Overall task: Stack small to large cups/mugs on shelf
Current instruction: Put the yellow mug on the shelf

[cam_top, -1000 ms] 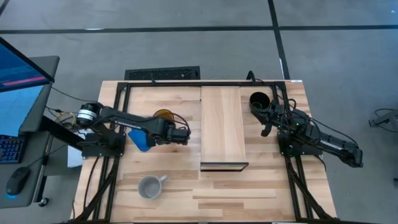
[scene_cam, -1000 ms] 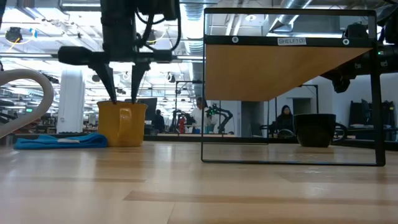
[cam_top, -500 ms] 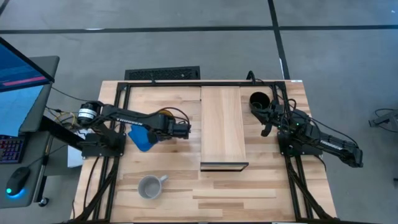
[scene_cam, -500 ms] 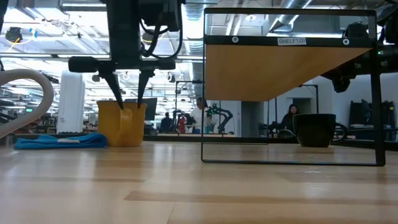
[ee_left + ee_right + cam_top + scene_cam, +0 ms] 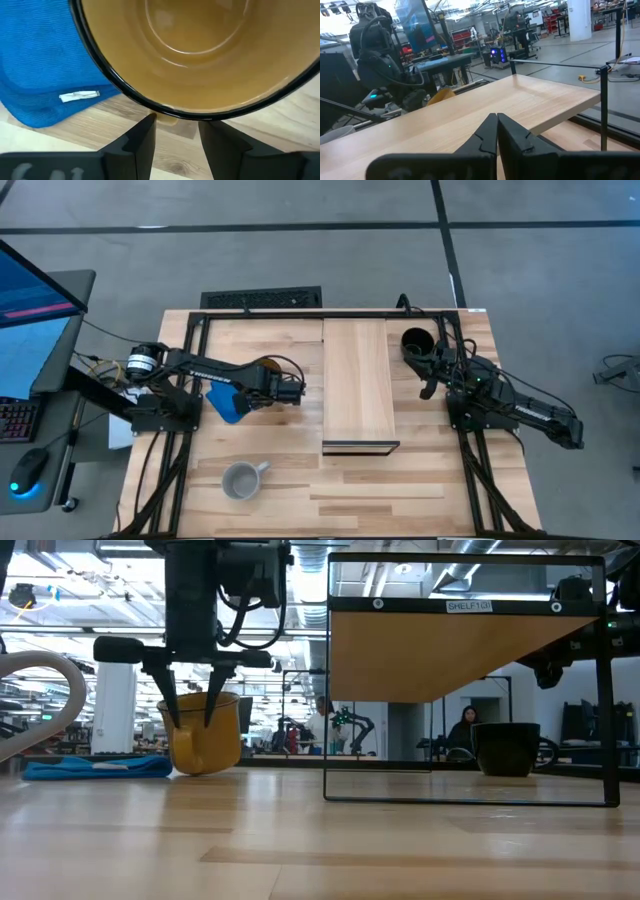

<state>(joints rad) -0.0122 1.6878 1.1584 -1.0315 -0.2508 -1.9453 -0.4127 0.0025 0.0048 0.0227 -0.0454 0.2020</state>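
Left gripper [image 5: 190, 725] is over the yellow mug [image 5: 205, 732], left of the shelf [image 5: 357, 380] on the table [image 5: 400, 490]. In the low view the mug sits tilted, its base lifted on one side, with the fingers [image 5: 166, 700] reaching down at its rim and handle side. In the left wrist view the two fingers stand a little apart just outside the mug's dark rim, a small yellow bit between them; whether they pinch it cannot be told.

The blue cloth [image 5: 226, 402] lies just beside the mug. Grey mug [image 5: 242, 478] stands alone near the table's front, well apart from the shelf. Black mug [image 5: 416, 341] stands right of the shelf, near the right gripper [image 5: 428, 377]. Right wrist view shows its fingers pressed together, holding nothing, facing the bare shelf top [image 5: 485, 107].
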